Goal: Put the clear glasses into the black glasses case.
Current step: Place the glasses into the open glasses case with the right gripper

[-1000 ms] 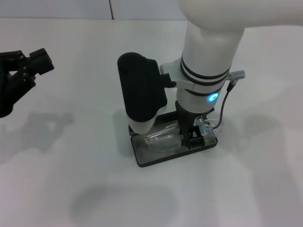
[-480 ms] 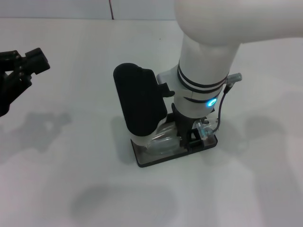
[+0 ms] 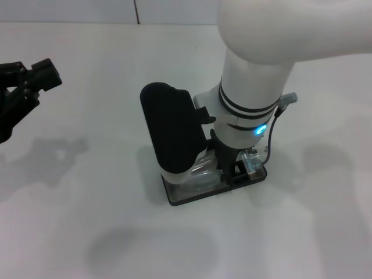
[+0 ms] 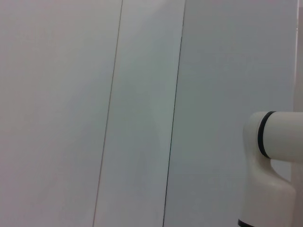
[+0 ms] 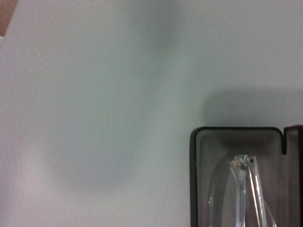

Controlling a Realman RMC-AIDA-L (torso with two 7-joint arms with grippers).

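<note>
The black glasses case (image 3: 192,195) lies open at the table's middle, my right arm's wrist camera above it on the left. The clear glasses (image 3: 200,168) rest in the grey-lined base, their right end at my right gripper (image 3: 233,170). That gripper reaches straight down into the case and looks shut on the glasses; the white wrist hides much of it. In the right wrist view a corner of the case (image 5: 196,142) shows with a clear arm of the glasses (image 5: 244,189) inside. My left gripper (image 3: 35,87) hangs nearly closed at the far left, well away from the case.
White table (image 3: 87,221) surrounds the case on all sides, with a back wall seam (image 3: 136,11) beyond. The left wrist view shows only wall panels and a white robot link (image 4: 270,165).
My right gripper has stayed almost still over the case. Its wrist camera has shifted slightly. The left gripper has stayed put.
</note>
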